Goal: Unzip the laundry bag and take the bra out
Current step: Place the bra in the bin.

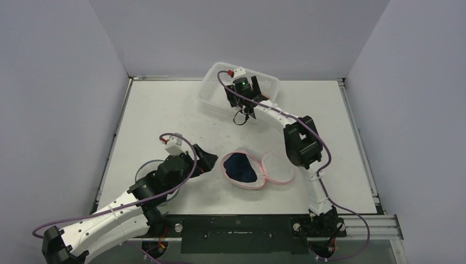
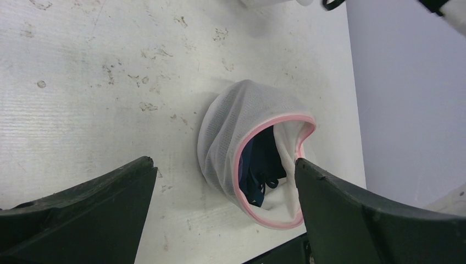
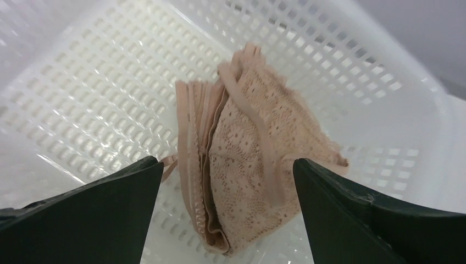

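The white mesh laundry bag with pink trim lies unzipped at the table's middle. A dark blue strappy garment shows inside its mouth. A beige lace bra lies folded on the floor of the white basket. My right gripper hangs over it, open, its fingers either side of the bra and apart from it. In the top view the gripper hides the bra. My left gripper is open just left of the bag, holding nothing.
The basket stands at the table's back edge, near the rear wall. A black cable loop hangs beside the right wrist in front of the basket. Grey walls close in left, right and rear.
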You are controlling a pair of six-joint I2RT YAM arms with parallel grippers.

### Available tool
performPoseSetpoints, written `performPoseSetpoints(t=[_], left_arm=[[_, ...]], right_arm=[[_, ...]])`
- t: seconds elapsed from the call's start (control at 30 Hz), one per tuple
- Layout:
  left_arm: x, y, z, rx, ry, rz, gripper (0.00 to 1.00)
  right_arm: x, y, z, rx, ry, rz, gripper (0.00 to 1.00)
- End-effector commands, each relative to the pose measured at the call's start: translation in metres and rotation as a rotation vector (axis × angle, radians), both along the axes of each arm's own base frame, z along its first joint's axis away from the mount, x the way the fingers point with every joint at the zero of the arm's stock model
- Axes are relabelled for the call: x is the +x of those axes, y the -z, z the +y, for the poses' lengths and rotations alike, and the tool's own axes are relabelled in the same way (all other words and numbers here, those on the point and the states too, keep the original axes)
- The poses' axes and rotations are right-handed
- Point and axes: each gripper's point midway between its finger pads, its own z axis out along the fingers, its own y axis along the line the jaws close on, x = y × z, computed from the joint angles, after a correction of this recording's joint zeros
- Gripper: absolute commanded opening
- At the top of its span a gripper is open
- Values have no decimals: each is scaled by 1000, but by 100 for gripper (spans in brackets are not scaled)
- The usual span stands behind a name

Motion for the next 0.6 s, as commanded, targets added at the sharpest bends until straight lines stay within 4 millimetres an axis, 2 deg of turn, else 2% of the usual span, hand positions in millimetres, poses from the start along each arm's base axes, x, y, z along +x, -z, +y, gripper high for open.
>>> performPoseSetpoints(t=[0.0, 0.07, 0.13, 0.2, 0.23, 0.27, 0.3, 0.37, 0.47, 0.57], left_arm=[[4, -12, -2, -4, 12, -27, 96], [6, -16, -1, 11, 18, -46, 96], [8, -20, 1, 11, 11, -53, 96], [10, -24, 2, -6, 7, -62, 96], [11, -27, 2, -18, 7, -68, 96], [11, -29, 1, -32, 15, -76, 96], [12, -33, -2, -48, 32, -91, 96], [12, -43, -8, -78, 75, -124, 96], [11, -58, -21, -89, 158, -156, 96], [8, -62, -37, -39, 255, -145, 96]], right_arm=[[1, -164, 14, 274, -36, -210, 99], [-9, -195, 15, 324, -54, -230, 91], [-23, -225, 14, 380, -70, -257, 90], [-41, -245, 9, 446, -83, -273, 90], [-54, -259, 6, 499, -87, -293, 90], [-68, -264, 4, 556, -106, -296, 90], [-86, -278, 5, 641, -153, -317, 90], [-129, -290, 8, 770, -275, -323, 90], [-191, -281, 7, 834, -380, -258, 91], [-242, -243, 5, 800, -420, -144, 93]])
